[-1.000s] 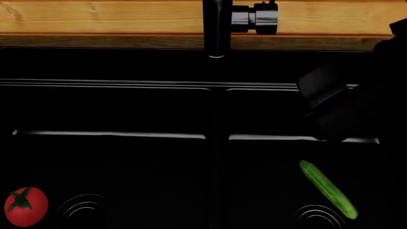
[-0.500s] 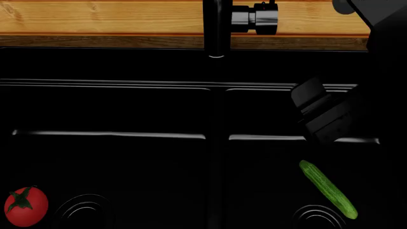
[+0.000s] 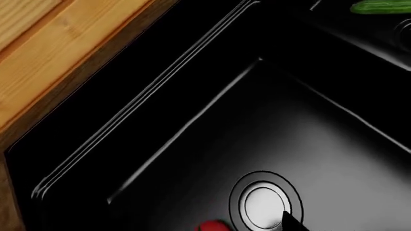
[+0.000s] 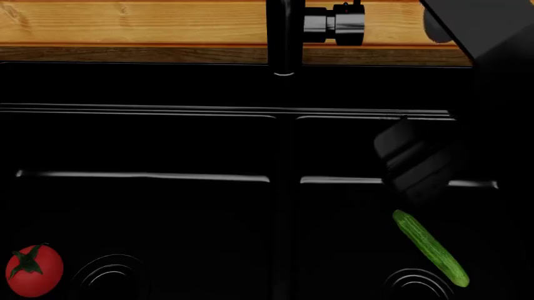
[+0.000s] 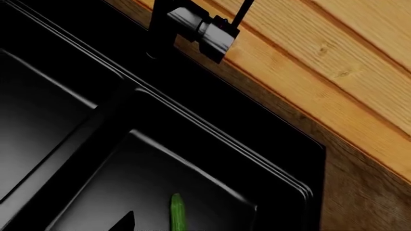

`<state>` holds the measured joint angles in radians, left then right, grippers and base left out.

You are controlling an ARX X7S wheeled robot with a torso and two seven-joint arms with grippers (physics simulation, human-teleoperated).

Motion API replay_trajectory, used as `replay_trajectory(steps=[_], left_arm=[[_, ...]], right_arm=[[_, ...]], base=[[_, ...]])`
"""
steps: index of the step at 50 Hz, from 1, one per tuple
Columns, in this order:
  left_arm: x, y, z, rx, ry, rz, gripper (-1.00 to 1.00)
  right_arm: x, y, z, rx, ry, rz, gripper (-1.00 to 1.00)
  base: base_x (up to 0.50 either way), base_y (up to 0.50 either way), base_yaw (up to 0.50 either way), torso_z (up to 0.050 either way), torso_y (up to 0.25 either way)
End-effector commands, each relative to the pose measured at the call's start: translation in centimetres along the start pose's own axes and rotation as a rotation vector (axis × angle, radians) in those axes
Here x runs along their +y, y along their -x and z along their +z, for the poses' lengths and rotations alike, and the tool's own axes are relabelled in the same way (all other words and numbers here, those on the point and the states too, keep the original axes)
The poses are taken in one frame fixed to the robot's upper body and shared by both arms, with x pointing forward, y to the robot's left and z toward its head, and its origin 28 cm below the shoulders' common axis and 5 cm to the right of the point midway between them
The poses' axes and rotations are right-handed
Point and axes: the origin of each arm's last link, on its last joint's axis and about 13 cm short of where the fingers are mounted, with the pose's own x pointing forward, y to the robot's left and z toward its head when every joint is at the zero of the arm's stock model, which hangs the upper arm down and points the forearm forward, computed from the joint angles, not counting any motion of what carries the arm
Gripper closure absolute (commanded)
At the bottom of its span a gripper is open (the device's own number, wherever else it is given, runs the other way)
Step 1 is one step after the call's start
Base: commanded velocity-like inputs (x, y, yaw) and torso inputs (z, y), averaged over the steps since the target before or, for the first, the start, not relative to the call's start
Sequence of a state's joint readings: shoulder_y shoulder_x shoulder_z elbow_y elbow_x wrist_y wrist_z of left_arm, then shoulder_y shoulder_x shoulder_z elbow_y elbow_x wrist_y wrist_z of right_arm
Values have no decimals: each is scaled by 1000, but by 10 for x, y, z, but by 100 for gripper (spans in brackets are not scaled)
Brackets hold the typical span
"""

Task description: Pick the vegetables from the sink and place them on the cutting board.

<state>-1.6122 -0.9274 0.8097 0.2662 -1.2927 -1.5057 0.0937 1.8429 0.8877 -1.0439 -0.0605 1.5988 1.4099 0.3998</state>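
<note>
two vegetables lie in the black sink (image 4: 167, 144): the cucumber (image 4: 429, 248) in the right basin beside its drain, the tomato (image 4: 34, 270) in the left. the right hand (image 4: 409, 164) hangs just above the cucumber's far end, nearer than the left hand, which is out of view. the cucumber's long axis runs diagonally toward the drain; i cannot tell how far the right hand is open, it is too dark.

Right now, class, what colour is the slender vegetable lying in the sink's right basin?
Green: the cucumber is bumpy green, clearest in the head view.

Light wooden countertop (image 4: 150, 25) behind, black sink (image 4: 167, 112) set into it; dark faucet (image 4: 284, 37) at the rim
</note>
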Motion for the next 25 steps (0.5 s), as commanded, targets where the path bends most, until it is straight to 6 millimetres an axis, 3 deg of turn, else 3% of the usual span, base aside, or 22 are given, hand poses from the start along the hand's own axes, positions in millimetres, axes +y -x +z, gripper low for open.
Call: replay_trajectory(steps=[1,12,25], left_arm=[[13,-7,21,53,-70,-28,-100],[26,0,30,223,-160,24,-100],[20,-26,27,251,-115,-94,-100]], right_arm=[[6,-4,-7,8,-9,15,-100],[6,-4,-11,11,-12,17,-100],[7,-9,-16,22,-11,27,-100]], base=[[0,0,0,0,0],[0,0,0,0,0],[0,0,0,0,0]])
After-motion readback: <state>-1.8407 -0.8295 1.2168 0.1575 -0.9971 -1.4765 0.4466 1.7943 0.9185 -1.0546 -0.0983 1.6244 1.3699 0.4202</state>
